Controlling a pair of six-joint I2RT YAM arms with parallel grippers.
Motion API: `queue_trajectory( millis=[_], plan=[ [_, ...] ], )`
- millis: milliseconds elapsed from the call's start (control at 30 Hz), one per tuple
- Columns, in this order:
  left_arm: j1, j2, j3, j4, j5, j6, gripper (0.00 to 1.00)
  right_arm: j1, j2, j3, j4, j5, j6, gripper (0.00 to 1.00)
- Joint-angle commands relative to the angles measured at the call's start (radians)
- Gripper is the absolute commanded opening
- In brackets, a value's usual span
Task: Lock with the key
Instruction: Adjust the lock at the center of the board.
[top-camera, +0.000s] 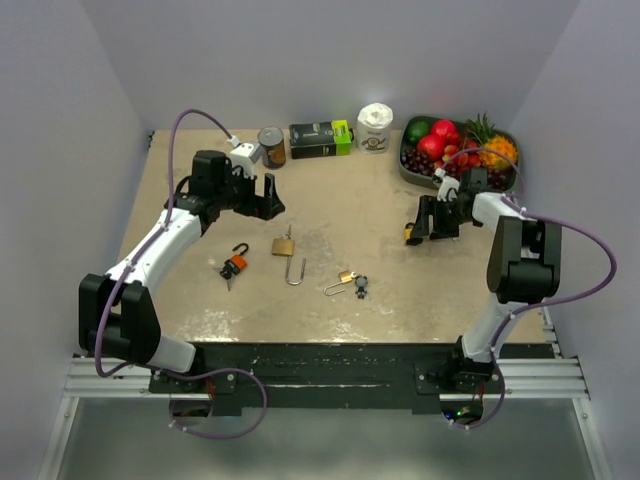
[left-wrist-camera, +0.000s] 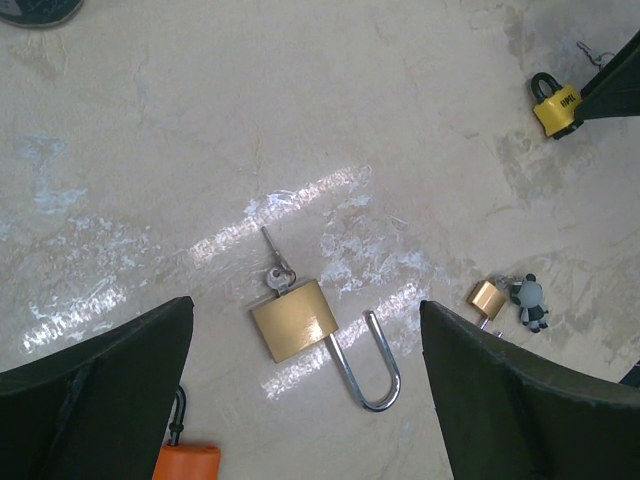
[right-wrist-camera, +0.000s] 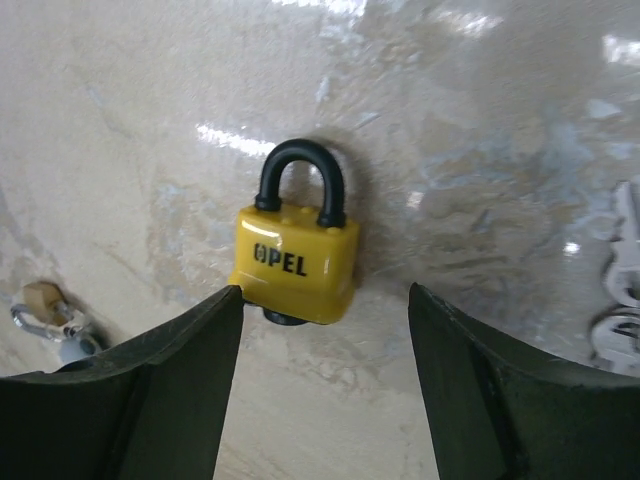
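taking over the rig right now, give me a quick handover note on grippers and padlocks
Left gripper: open, hovering over the large brass padlock, holding nothing.
Right gripper: open, straddling the yellow padlock, which lies on the table.
Things: the large brass padlock's shackle is open, with a key in its base. The orange padlock lies near the left arm, shackle open. The small brass padlock is mid-table.
Done: the yellow padlock's shackle looks shut.
Left: the large brass and orange padlocks need locking; the small brass one is unclear.
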Motion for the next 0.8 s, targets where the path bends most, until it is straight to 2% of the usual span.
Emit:
queue_trajectory(
  millis=[0, 100, 267, 533, 767],
  plan=[
    [0.004, -0.039, -0.008, 0.033, 0.009, -0.005, 0.99, 0.006, -0.079, 0.054, 0.004, 0.123, 0.002, 0.7],
    [0.004, -0.037, -0.011, 0.037, 0.007, -0.006, 0.99, 0.043, -0.107, 0.043, 0.016, 0.167, 0.039, 0.7],
    [0.004, -0.034, -0.005, 0.033, 0.001, -0.006, 0.99, 0.172, -0.123, 0.035, 0.012, 0.28, 0.074, 0.71],
    [0.004, -0.031, 0.02, 0.027, 0.013, -0.023, 0.99, 0.284, -0.084, 0.064, -0.005, 0.59, 0.153, 0.7],
    [0.004, -0.021, 0.015, 0.034, 0.012, -0.025, 0.99, 0.304, -0.055, 0.061, 0.004, 0.627, 0.164, 0.67]
  ],
)
